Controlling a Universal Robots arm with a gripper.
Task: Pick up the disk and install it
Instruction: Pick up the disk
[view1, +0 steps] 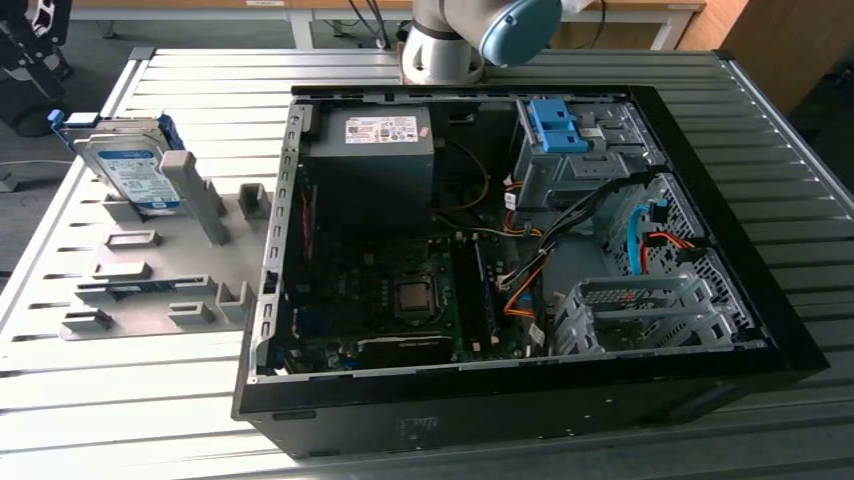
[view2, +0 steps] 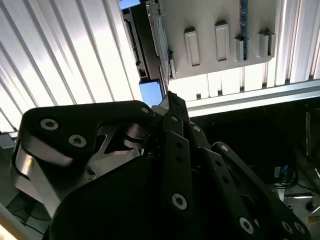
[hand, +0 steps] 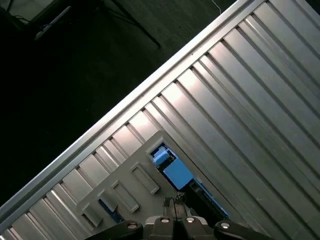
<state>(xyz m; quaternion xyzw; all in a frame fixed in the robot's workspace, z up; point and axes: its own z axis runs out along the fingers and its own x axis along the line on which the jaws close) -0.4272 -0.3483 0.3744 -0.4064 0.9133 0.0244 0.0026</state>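
Disk (view1: 134, 172): rigid, probably weighty, shock-sensitive; upright by table (view1: 200, 70) corner.
Hold: likely across its flat faces.
Gripper (hand: 175, 201): jaws together, empty.

Blue-railed silver disk (view1: 134, 172), on edge and seemingly leaning, in a grey rack (view1: 200, 270).

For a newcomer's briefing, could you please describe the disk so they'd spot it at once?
On the exterior view's left, beside the open computer case, lies a grey holder. The disk stands on edge at its far end: silver-grey, white-and-blue label, blue rails, unlike the case's bare blue bracket.
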